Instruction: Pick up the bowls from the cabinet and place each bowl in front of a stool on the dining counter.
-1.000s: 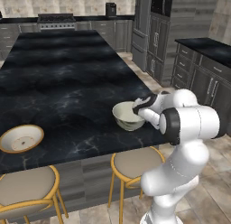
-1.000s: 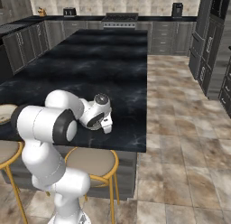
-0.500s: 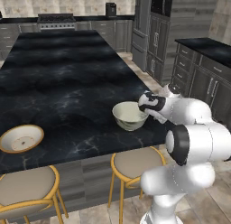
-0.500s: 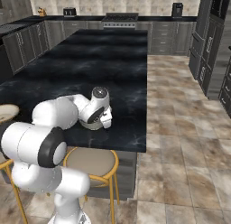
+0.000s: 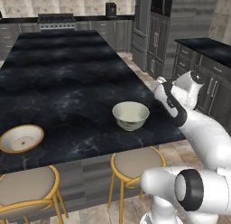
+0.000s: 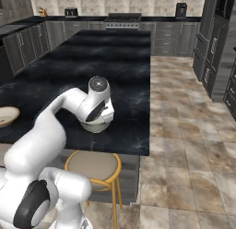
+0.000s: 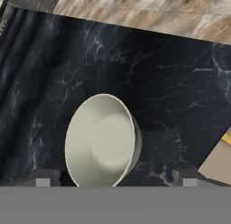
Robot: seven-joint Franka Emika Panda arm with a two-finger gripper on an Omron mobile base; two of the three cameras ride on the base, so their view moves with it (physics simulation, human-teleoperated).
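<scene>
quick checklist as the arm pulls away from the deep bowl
1. Deep bowl upright on the dining counter: ok.
2. Deep bowl in front of the right stool: ok.
3. Claw open, fingers up and away from the bowl, not gripping: ok.
4. Shallow bowl on the counter in front of the left stool: ok.
5. Deep bowl back from the counter edge: ok.
6. Fingers clear of the bowl's rim: ok.

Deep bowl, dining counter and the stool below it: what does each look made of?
Deep bowl: glazed ceramic by the look, smooth cream inside with a soft sheen. Dining counter: polished black marble or a look-alike, with faint white veins and dull reflections. Stool: matte tan seat, perhaps wood or padding, with a gold metal-looking rim and thin legs.
</scene>
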